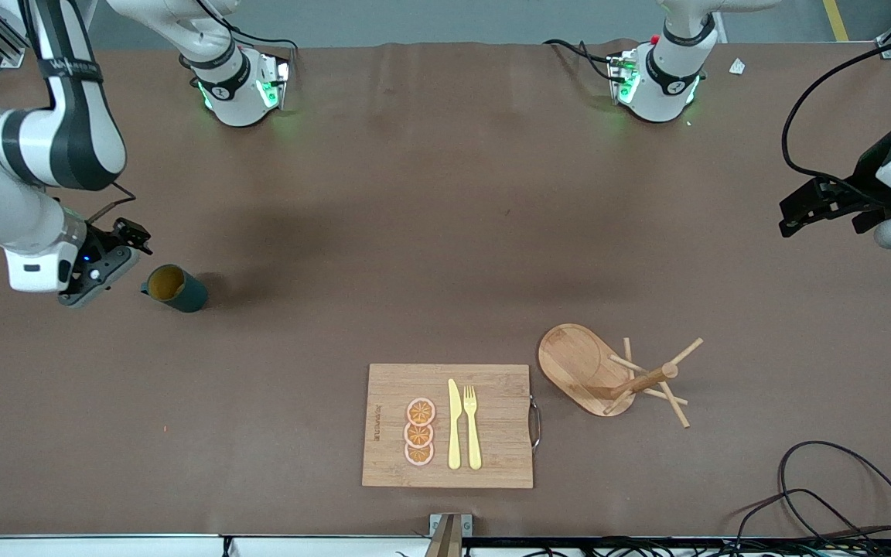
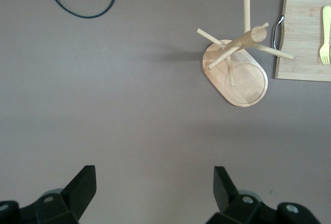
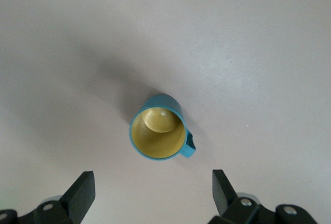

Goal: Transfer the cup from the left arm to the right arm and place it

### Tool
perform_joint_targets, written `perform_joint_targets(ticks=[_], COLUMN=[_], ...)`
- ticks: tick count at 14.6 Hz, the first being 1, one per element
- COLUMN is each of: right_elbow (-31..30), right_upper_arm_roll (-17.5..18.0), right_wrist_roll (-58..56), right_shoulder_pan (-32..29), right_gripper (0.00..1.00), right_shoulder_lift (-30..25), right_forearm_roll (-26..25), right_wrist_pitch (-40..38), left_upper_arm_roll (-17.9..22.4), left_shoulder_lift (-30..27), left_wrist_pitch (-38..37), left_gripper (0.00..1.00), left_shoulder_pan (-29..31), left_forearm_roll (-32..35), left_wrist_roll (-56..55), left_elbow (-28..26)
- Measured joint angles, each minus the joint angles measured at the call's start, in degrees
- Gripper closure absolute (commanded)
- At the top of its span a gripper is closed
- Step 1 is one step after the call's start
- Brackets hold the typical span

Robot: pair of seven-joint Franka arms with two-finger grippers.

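A: Where is the cup (image 1: 175, 288) found?

B: It is seen standing upright on the bench (image 1: 414, 232), toward the right arm's end, mouth up, with its yellow inside showing. In the right wrist view the cup (image 3: 161, 133) is seen from above, its handle sticking out to one side. Nothing is touching it.

A: And the right gripper (image 1: 97, 267)?

B: It is held just beside the cup, toward the bench's end, and clear of it. Its fingers (image 3: 83, 190) are spread wide, with nothing between them; the cup is seen a little way off from their tips.

A: How is the left gripper (image 1: 809, 207) placed?

B: It is held up over the bare bench at the left arm's end, well apart from the cup. Its fingers (image 2: 85, 185) are likewise spread apart and nothing is gripped. That arm is waiting.

A: What else is laid out?

B: A board (image 1: 448, 425) is set near the front camera's edge, carrying three orange slices (image 1: 419, 432), a knife (image 1: 454, 424) and a fork (image 1: 472, 427) side by side. A peg stand (image 1: 608, 375) is found just beside the board, toward the left arm's end, on an oval wooden base. A black cable (image 1: 840, 495) is looped at the corner nearest the camera on that same end.
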Motion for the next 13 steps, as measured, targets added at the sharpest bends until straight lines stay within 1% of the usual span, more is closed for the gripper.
perform_joint_targets(ticks=[3,5,8,10,13], right_elbow=[6.96,11.63,17.18,19.93,22.56], right_upper_arm_roll=[0.23,0.34,0.42,0.22,-0.44], right_wrist_roll=[9.81,20.53,36.51,40.86,42.0], right_shoulder_pan=[0.36,1.3,2.67,2.61,0.94], right_gripper=[0.0,0.0,0.0,0.0,0.0], right_shoulder_lift=[-0.31,-0.31,-0.29,-0.29,-0.2], right_forearm_roll=[0.58,0.81,0.82,0.82,0.81], right_wrist_pitch=[-8.75,-14.31,-19.91,-21.99,-22.34], left_upper_arm_roll=[0.0,0.0,0.0,0.0,0.0], left_shoulder_lift=[0.0,0.0,0.0,0.0,0.0], left_wrist_pitch=[0.0,0.0,-0.01,-0.01,-0.01], left_gripper=[0.0,0.0,0.0,0.0,0.0], left_shoulder_pan=[0.0,0.0,0.0,0.01,0.01], left_forearm_roll=[0.0,0.0,0.0,0.0,0.0], left_wrist_roll=[0.0,0.0,0.0,0.0,0.0], left_elbow=[0.0,0.0,0.0,0.0,0.0])
